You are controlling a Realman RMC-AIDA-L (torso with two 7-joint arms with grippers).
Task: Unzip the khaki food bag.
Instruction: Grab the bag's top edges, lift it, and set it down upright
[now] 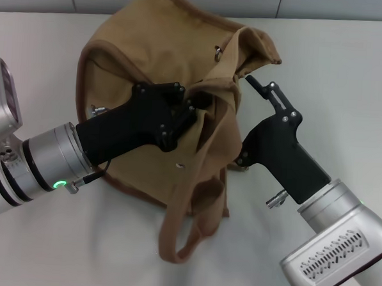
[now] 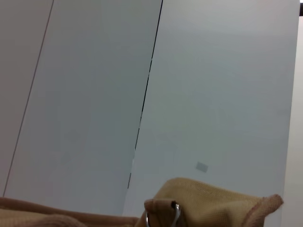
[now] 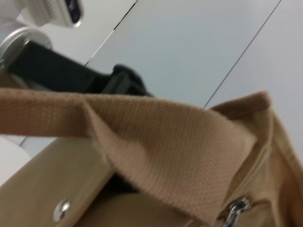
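A white tabletop (image 1: 348, 81) meets a pale panelled wall behind. One khaki food bag (image 1: 161, 109) lies slumped on it, between two arms. The left gripper (image 1: 196, 108) lies across the bag's front, its black body over the canvas and its tips buried in folds near the top; they are pinching fabric. Just right of it, one strap handle (image 1: 194, 207) trails down in a loop towards the near edge. The right gripper (image 1: 255, 82) sits just beside the bag's right edge; one slim finger (image 1: 265, 88) shows near the raised corner, the other is hidden, but the gripper is open.
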